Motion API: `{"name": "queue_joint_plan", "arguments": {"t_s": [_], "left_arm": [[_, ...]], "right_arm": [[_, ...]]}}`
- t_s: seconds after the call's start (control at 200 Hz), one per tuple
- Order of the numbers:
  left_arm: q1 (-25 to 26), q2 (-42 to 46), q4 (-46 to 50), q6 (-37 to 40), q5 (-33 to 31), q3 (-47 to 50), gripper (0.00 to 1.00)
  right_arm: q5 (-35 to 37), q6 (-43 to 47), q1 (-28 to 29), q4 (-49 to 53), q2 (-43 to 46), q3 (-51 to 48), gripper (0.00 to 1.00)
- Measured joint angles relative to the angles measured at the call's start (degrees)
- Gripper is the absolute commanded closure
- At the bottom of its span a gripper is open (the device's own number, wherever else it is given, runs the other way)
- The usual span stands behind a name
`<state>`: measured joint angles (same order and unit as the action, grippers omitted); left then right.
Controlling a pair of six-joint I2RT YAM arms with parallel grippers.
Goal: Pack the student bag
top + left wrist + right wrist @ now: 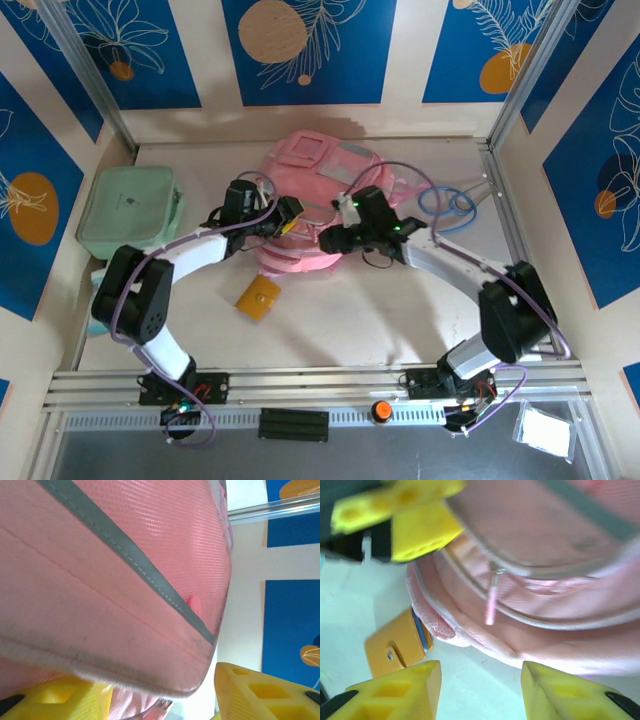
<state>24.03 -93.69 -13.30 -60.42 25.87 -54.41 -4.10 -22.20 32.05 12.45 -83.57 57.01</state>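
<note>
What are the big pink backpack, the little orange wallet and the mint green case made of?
Large pink fabric backpack: probably matte woven synthetic cloth; a fine mesh weave and stitched grey trim show. Small flat orange wallet: smooth, perhaps leather or imitation, with a metal stud. Mint green rectangular zip case: soft-looking fabric, too distant to say more.

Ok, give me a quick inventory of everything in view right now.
student bag: one, pink with grey trim, centre of the table.
zip case: one, mint green, table's left side.
wallet: one, orange, flat on the table just in front of the bag.
cable loop: one, blue, right of the bag.
left gripper: one, yellow fingers, open, at the bag's left side.
right gripper: one, yellow fingers, open, at the bag's near edge.
</note>
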Motion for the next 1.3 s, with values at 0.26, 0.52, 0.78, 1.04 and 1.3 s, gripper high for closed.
{"name": "queue_joint_plan", "arguments": {"t_s": [0.26, 0.52, 0.78, 1.04, 1.3], "left_arm": [[3.8, 4.0, 15.3, 13.8, -7.5, -3.9, 0.44], [13.6, 3.5, 29.8, 26.3, -20.5, -14.2, 0.46], [18.3, -4.1, 38.7, 31.3, -30.5, -22.3, 0.55], [20.7, -10.8, 45.4, 33.5, -37.0, -28.1, 0.67], [20.7, -12.5, 48.0, 34.0, -40.2, -29.8, 0.93]], "right_arm": [[-0.9, -9.2, -8.0, -2.6, 4.8, -1.6, 0.40], [-1.1, -15.5, -10.5, -2.6, 4.6, -1.6, 0.39], [-1.1, -18.4, -11.8, -2.6, 4.6, -1.6, 0.39], [-1.4, -19.0, -12.0, -2.6, 4.6, -1.6, 0.39], [-2.2, -19.5, -12.0, -2.6, 3.9, -1.6, 0.40]]}}
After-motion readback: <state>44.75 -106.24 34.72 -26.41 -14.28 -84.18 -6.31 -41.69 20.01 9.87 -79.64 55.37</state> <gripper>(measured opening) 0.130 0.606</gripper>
